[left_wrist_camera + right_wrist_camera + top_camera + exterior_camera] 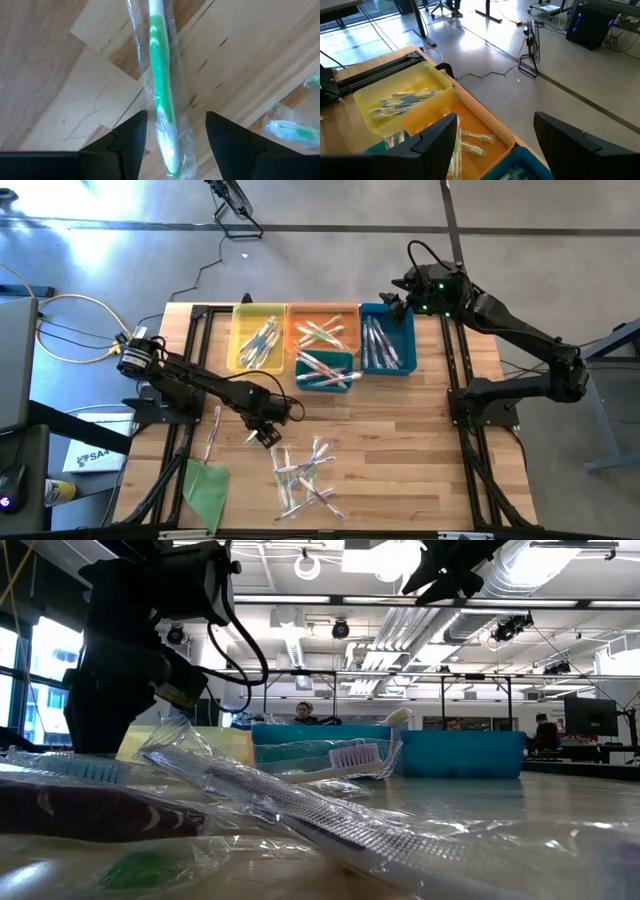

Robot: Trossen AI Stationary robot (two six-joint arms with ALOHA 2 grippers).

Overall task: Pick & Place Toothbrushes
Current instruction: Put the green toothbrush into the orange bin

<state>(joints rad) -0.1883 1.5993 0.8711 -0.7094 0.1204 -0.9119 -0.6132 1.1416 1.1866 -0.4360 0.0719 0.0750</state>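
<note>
I hold the left gripper (pixel 175 142) spread, fingers straddling a clear-wrapped green-and-white toothbrush (pixel 161 95) lying flat on the pale wooden table (pixel 260 55). Its long axis runs straight ahead between the fingers. The right gripper (pixel 495 145), also spread, waits above the bins.

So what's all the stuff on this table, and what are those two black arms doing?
Bins: four; yellow, orange, teal, blue; table's far side, all holding toothbrushes.
Loose toothbrushes: a heap, clear-wrapped; near middle.
Green toothbrush: one, wrapped; between the left jaws, on the wood.
Green sheet: one; near-left corner.
Table: wooden.
Left gripper: jaws open, low by the heap.
Right gripper: jaws open, above the bins.
</note>
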